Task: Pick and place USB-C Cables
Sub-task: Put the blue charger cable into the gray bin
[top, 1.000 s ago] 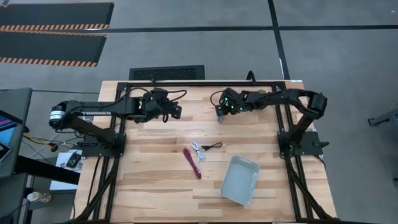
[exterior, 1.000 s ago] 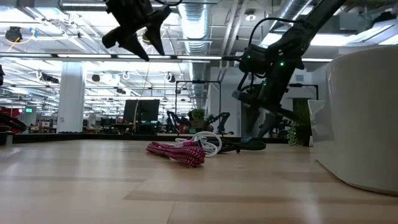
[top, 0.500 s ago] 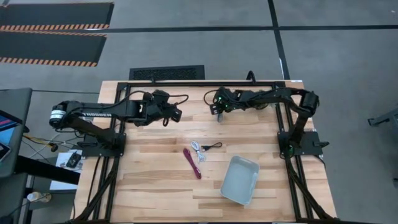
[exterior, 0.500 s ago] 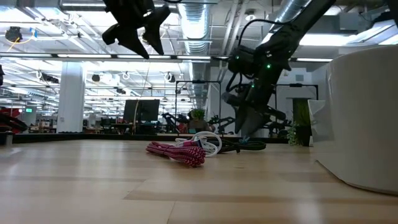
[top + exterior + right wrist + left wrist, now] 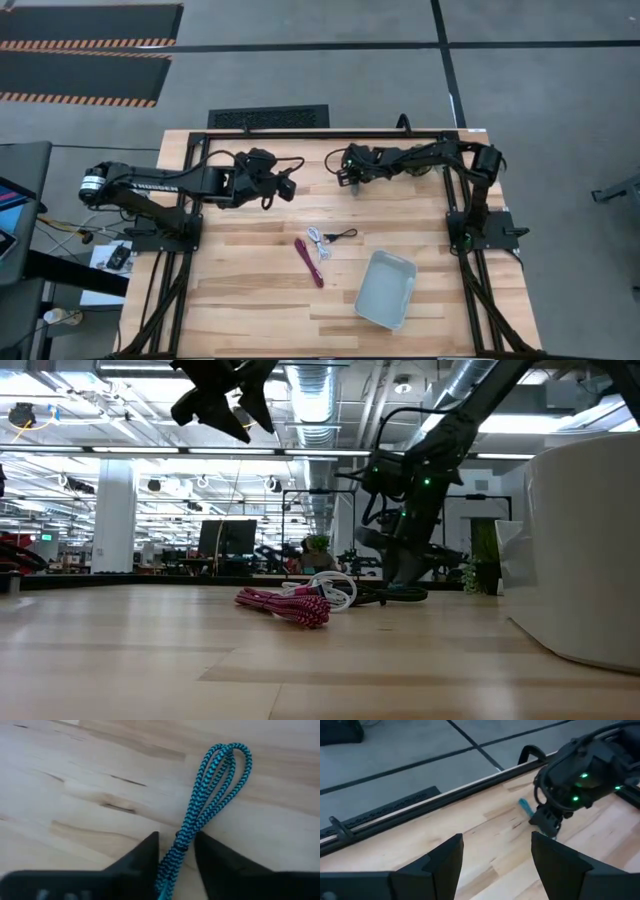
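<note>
The teal cable lies flat on the table's far part as a slim looped bundle; it also shows in the left wrist view. My right gripper is low over it, narrowly open, one finger on each side of the bundle; in the high view it is at the far middle. My left gripper is open and empty, high above the table's far left part. The dark red cable, white cable and black cable lie together mid-table. My right gripper comes from above with its fingers across the teal cable's straight stretch, below the looped end. The cable lies on the table. I cannot tell whether the fingers touch it.
A pale blue tray sits near the table's right front, close in the low view. The three other cables lie between it and the arms. A black frame runs along the table's far edge.
My right gripper has gone toward the table's left edge and down onto the teal cable. My left gripper has drifted a little toward the table's right edge, staying high and open.
</note>
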Available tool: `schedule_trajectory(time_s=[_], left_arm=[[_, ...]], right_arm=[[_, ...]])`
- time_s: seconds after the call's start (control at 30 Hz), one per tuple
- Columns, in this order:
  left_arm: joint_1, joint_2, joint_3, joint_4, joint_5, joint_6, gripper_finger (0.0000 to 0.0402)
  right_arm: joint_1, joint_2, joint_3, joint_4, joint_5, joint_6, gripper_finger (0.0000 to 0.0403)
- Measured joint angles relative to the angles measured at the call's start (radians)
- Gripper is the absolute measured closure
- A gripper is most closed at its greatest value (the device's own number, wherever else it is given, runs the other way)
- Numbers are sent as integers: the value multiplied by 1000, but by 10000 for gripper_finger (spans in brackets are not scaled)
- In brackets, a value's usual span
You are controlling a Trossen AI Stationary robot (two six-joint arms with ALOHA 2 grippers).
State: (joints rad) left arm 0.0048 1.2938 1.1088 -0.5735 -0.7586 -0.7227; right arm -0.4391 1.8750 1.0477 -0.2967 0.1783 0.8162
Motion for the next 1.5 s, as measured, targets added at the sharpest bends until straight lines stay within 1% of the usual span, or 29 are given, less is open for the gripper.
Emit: schedule_trajectory(time_s=[0.13,0.17,0.2,0.27,0.37,0.43,0.53,0.67,0.73,0.87,0.97,1.1,1.23,1.3,1.37,1.5], left_arm=[[0,0,0,11,-7,5,182],[0,0,0,13,-8,5,182],[0,0,0,15,-5,5,182],[0,0,0,24,21,5,182],[0,0,0,70,93,52,182],[0,0,0,115,132,92,182],[0,0,0,181,183,142,182],[0,0,0,262,242,206,182],[0,0,0,286,253,226,182],[0,0,0,337,271,265,182],[1,0,0,405,332,309,182],[-5,0,0,510,438,355,182],[-22,0,1,572,484,382,182],[-37,0,1,592,487,387,182],[-52,0,1,606,489,387,182],[-78,24,0,617,490,389,182]], right_arm=[[-3,-10,-2,-17,6,-26,360],[-4,-11,-2,-15,4,-45,377],[-7,-13,-2,-14,1,-56,385],[-9,-23,-3,-16,-31,-63,382],[2,-55,-5,-14,-70,-81,382],[23,-102,-4,-2,-77,-94,391],[51,-197,-3,-13,-71,-129,391],[79,-369,-3,-77,-33,-175,391],[92,-466,-12,-117,-15,-195,391],[116,-688,-67,-190,20,-199,391],[158,-867,-107,-249,59,-190,391],[282,-1085,-192,-281,110,-124,392],[482,-1249,-295,-273,202,-22,392],[603,-1297,-343,-257,269,15,392],[737,-1327,-399,-197,335,29,390],[1002,-1324,-497,-40,529,37,391]])
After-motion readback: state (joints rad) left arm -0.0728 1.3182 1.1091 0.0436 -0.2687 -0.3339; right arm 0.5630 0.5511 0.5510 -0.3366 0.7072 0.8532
